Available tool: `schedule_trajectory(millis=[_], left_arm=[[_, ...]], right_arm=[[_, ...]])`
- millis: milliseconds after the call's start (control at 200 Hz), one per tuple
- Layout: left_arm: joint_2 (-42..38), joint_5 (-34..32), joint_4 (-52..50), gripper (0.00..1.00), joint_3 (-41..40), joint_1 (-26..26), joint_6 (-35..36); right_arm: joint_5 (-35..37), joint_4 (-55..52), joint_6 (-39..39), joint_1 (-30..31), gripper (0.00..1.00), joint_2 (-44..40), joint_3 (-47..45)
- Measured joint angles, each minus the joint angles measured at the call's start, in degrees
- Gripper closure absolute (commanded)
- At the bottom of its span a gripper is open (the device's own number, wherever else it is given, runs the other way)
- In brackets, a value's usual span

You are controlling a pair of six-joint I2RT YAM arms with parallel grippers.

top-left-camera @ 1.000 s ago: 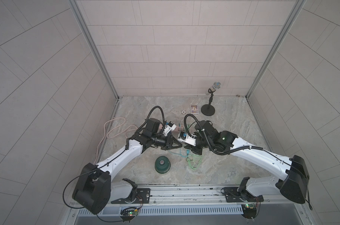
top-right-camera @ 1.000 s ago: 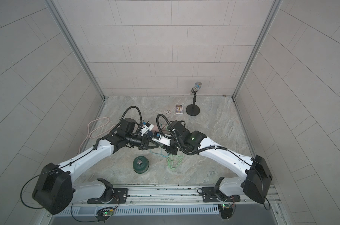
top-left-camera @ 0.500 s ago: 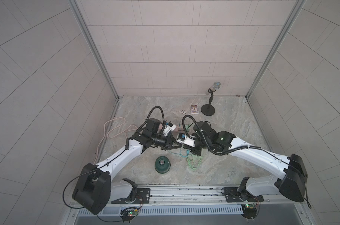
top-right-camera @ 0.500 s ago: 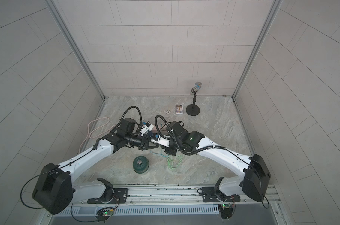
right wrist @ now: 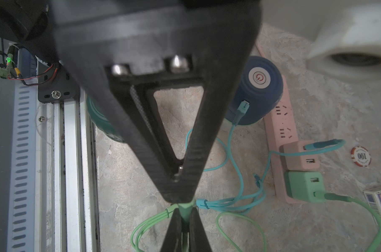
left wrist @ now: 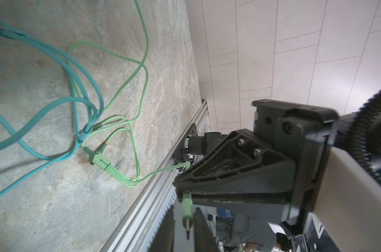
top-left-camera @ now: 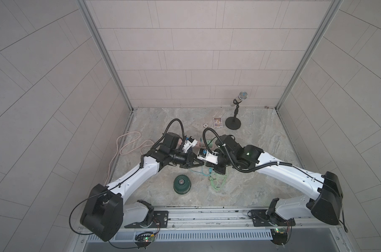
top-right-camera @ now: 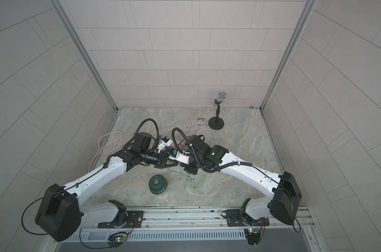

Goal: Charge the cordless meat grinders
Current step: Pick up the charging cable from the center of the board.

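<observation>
The right jaws are closed on the plug (left wrist: 187, 216) at the free end of the green cable (right wrist: 338, 197), and the tip of the plug sticks out from them. The left jaws stand around this same plug with only a narrow opening; in the left wrist view a little space shows beside the plug, so they do not press it. Both pairs of jaws meet above the middle of the desk (top-left-camera: 250, 174). Under them lie loops of the green cable and of a teal cable (right wrist: 239, 114). The teal cable goes from a pink adapter (right wrist: 298, 157) on the pink power strip (right wrist: 279, 122) into the side of the blue grinder (right wrist: 257, 93), which stands just beside the strip. The green cable starts at a green adapter (right wrist: 305, 185) on the same strip. The green grinder (top-left-camera: 181, 184) stands upright nearer the front rail (top-left-camera: 207, 216), a little apart from the cable loops.
</observation>
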Motion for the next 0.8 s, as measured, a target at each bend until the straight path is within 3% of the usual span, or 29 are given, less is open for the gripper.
schedule_trajectory(millis=[170, 405, 625, 801], left_arm=[[-2.4, -4.4, -11.3, 0.61, 3.5, 4.4, 4.8], [-12.3, -13.5, -25.1, 0.54, 4.0, 13.6, 6.5], [-18.1, -20.0, -36.9, 0.51, 2.4, 14.6, 6.5], [-19.3, -20.7, -40.8, 0.51, -2.1, 14.7, 6.1]], right_arm=[[-2.2, -4.7, 0.2, 0.0, 0.93, 1.6, 2.4], [-6.3, -10.6, 1.4, 1.4, 0.93, 4.6, 2.4], [-6.6, -12.1, 2.0, 6.3, 0.92, 8.3, 2.7], [-5.1, -11.2, 2.1, 9.1, 0.92, 10.3, 4.4]])
